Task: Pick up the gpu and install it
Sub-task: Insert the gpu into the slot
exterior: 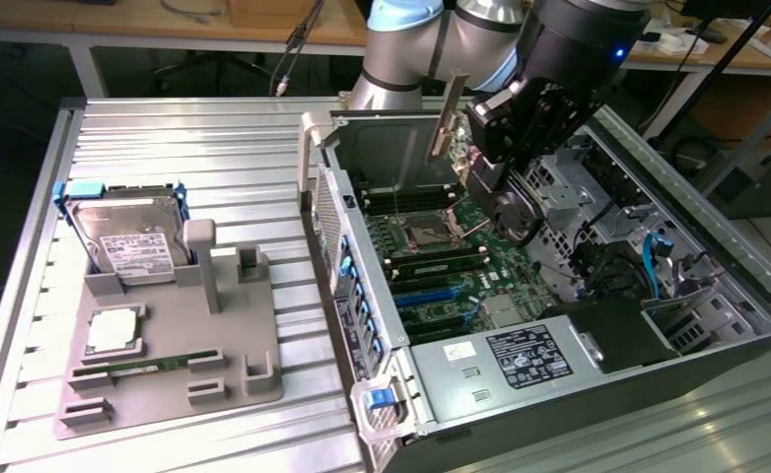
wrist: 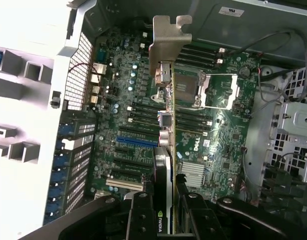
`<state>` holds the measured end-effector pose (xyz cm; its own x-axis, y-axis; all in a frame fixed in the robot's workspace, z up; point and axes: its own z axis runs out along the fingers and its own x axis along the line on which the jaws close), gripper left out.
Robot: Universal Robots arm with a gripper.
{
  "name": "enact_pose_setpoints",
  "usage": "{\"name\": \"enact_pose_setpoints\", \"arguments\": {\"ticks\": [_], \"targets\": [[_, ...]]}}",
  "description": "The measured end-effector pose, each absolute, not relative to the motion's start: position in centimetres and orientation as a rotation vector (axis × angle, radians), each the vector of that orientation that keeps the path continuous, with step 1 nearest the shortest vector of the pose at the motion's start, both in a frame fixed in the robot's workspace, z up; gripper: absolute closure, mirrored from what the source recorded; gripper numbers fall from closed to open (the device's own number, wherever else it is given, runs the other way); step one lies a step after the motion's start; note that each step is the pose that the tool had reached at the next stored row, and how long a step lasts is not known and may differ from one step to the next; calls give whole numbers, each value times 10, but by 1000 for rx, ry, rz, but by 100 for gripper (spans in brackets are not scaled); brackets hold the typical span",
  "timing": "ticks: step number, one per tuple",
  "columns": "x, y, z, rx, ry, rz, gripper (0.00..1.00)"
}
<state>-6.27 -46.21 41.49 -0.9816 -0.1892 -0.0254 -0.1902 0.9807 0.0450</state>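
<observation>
A ribbed metal table (exterior: 162, 138) carried everything. On the exterior view's right lay the open computer case (exterior: 701, 207), side panel off, with the motherboard (wrist: 128, 100) exposed inside and a power supply (exterior: 518, 360) with a white label at the near end. The robot arm (exterior: 412, 49) reached down into the case from the far side.

On the exterior view's left sat a gray fixture tray (exterior: 241, 355). A silver hard drive (exterior: 133, 246) stood propped in its far corner, a square processor (exterior: 112, 330) lay nearer, and a narrow green RAM stick (exterior: 162, 363) rested in a slot near the front.

The gpu (wrist: 164, 130) was well apart from the tray, inside the case and over the motherboard. It was seen edge-on in the wrist view, with its silver bracket pointing away from the wrist and its edge running past the empty processor socket (wrist: 213, 92) and the blue expansion slot (wrist: 136, 141). Whether it touched any slot could not be told.

The gripper (wrist: 166, 210) was partly closed – its two black fingers (wrist: 141, 215) clamped the card from both faces, near the end bearing the green logo. In the exterior view the gripper (exterior: 484, 168) hung just beside the upright bracket of the gpu (exterior: 453, 118).
</observation>
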Motion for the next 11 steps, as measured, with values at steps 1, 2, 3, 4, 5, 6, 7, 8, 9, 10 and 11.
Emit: {"name": "enact_pose_setpoints", "arguments": {"ticks": [1, 2, 3, 4, 5, 6, 7, 8, 9, 10, 11], "targets": [[-63, -462, 415, -305, 3105, 74, 73], [-63, -462, 415, -312, 3104, 74, 73], [-63, -462, 415, -319, 3104, 74, 73], [-63, -462, 415, -327, 3103, 74, 73], [-63, -462, 415, -334, 3102, 74, 73], [-63, -462, 415, -341, 3102, 74, 73], [-63, -462, 415, -348, 3101, 74, 73], [-63, -462, 415, -355, 3100, 74, 73], [-63, -462, 415, -361, 3100, 74, 73], [-63, -462, 415, -368, 3099, 74, 73], [-63, -462, 415, -375, 3098, 74, 73]]}}
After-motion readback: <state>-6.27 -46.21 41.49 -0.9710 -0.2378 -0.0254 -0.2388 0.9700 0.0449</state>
